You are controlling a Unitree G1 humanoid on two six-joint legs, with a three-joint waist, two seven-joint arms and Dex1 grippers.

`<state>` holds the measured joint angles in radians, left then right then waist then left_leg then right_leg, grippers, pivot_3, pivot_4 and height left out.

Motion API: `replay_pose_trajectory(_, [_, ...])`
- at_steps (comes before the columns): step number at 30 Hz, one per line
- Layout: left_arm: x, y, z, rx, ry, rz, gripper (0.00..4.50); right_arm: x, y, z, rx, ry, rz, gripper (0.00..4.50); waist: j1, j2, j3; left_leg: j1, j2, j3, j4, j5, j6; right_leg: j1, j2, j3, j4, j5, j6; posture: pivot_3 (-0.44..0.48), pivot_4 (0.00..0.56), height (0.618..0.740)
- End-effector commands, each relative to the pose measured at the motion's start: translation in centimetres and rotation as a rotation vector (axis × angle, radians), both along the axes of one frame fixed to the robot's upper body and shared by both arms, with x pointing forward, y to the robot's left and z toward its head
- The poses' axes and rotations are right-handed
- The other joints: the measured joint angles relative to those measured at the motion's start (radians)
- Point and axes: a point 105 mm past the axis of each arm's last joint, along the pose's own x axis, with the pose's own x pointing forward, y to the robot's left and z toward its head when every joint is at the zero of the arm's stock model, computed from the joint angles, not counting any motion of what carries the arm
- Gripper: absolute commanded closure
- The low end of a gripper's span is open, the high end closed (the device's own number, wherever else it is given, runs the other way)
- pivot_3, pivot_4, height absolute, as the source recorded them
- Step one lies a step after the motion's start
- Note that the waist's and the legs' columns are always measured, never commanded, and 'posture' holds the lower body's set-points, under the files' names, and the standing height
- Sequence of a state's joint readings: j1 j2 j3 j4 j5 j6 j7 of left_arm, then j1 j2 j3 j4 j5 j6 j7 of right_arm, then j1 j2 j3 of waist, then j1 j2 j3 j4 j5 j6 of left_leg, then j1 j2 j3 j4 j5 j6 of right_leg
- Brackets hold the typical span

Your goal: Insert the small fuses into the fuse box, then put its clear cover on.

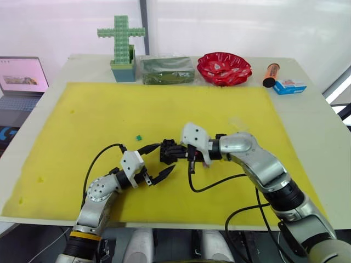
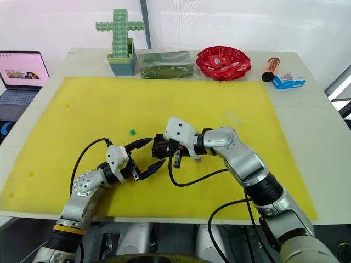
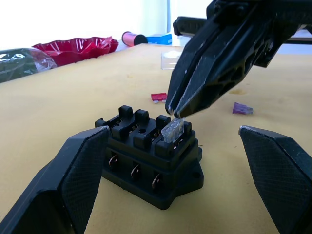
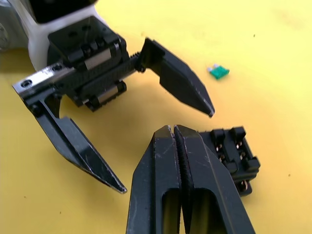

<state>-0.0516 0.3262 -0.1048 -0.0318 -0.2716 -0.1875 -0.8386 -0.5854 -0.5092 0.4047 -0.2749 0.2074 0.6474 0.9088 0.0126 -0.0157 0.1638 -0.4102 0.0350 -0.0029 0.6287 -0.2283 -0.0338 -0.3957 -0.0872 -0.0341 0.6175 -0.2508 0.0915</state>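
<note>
The black fuse box [image 3: 146, 165] rests on the yellow mat [image 1: 82, 120] near its front middle. My left gripper [image 1: 166, 156] is open, one finger on each side of the box without touching it. Coming from the right, my right gripper [image 3: 173, 113] is shut on the grey fuse [image 3: 174, 130], whose lower end sits in a corner slot of the box. Just to the right of the box lie the red fuse [image 3: 158, 97] and the purplish fuse [image 3: 242, 108]. The green fuse [image 1: 139, 137] lies to the box's left. The clear cover [image 2: 233, 118] sits farther back right on the mat.
Along the table's far edge stand a green block cross [image 1: 122, 38], a dark green box [image 1: 167, 70], a red bowl [image 1: 224, 67], an orange tube [image 1: 271, 74] and a small blue box [image 1: 289, 86]. A laptop [image 1: 22, 76] sits off the table's left side.
</note>
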Motion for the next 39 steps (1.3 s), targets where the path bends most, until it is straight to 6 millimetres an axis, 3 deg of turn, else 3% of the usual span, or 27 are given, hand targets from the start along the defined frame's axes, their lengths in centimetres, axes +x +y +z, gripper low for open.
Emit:
replay_pose_trajectory(1, [0.0,0.0,0.7,-0.005,-0.038,0.000,0.00,0.3,-0.2,0.0,-0.020,-0.017,-0.017,4.47,0.000,0.000,0.000,0.000,0.000,0.000,0.000,0.000,0.000,0.000,0.000,0.000,0.000,0.000,0.000,0.000,0.150,0.740])
replay_pose_trajectory(15, [-0.1,0.1,0.7,0.003,-0.038,-0.001,0.00,-0.1,-0.7,-2.3,-0.085,0.053,-0.014,4.47,0.000,0.000,0.000,0.001,0.000,0.000,0.000,0.000,0.000,0.001,0.000,0.000,0.000,-0.001,-0.001,0.000,0.150,0.740])
replay_pose_trajectory(39, [0.0,0.2,0.6,0.008,-0.029,0.010,0.00,-0.6,-0.8,-2.2,-0.110,0.025,0.019,4.47,0.000,0.000,0.000,0.001,0.000,0.000,0.000,0.000,0.000,0.001,0.000,0.000,0.000,-0.002,-0.003,0.000,0.150,0.740])
